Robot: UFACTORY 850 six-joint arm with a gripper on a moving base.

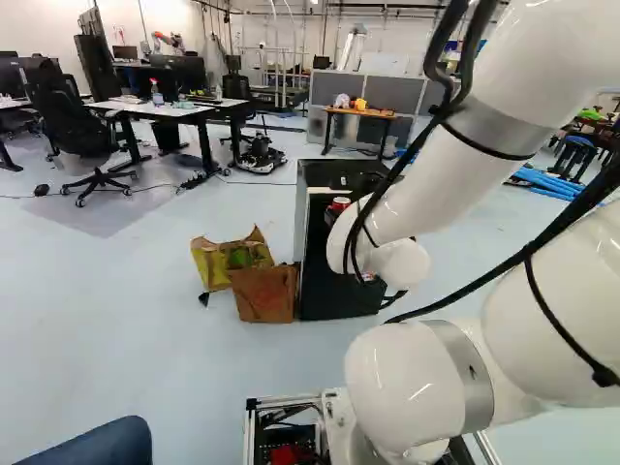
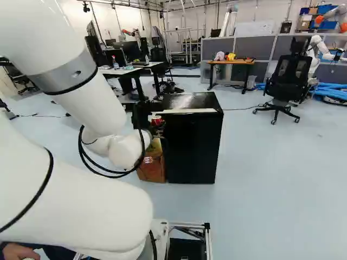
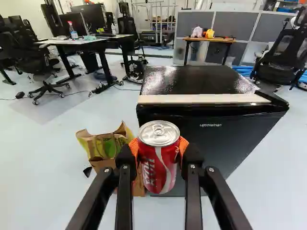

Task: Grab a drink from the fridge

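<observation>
Pinching the red can (image 3: 159, 165) from both sides, the jaws hold it upright near the fridge (image 3: 216, 139), likely so it won't slip, tip or spill.

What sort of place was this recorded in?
Probably a robotics lab: another robot stands at the right of the right base view, near a black office chair, and monitors stand by a white-topped desk.

Glossy atop the fridge (image 3: 196, 80), shiny metal on the can (image 3: 159, 135), matt paper (rather badly crumpled) on the bag (image 3: 94, 146).
</observation>
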